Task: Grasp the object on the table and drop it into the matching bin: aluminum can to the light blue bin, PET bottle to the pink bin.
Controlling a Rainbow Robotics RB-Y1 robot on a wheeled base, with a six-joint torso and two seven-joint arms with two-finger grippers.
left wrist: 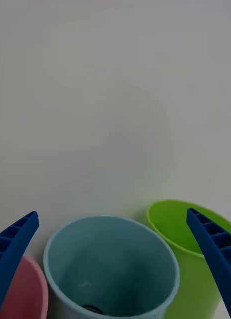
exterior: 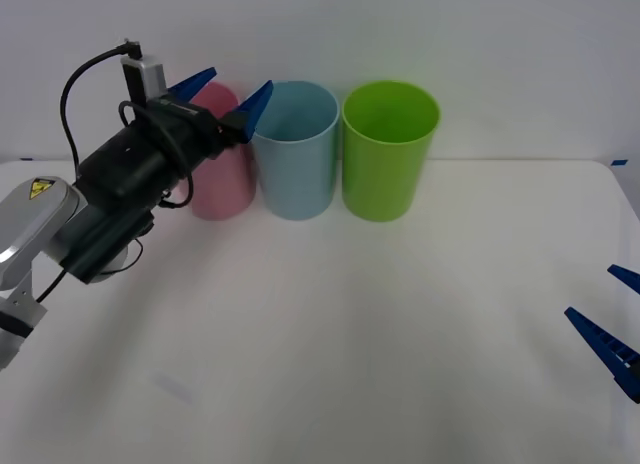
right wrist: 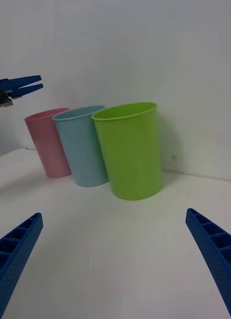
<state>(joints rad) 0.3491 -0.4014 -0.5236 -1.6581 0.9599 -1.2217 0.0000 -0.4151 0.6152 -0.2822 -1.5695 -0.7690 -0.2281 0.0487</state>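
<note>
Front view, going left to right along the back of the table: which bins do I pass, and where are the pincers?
Left pincer, open, raised over the pink bin → light blue bin → lime green bin → right pincer, open, at the table's right edge.

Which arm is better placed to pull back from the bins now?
Left. Its open left gripper hangs empty above the light blue bin; the right gripper is raised at the table's edge.
</note>
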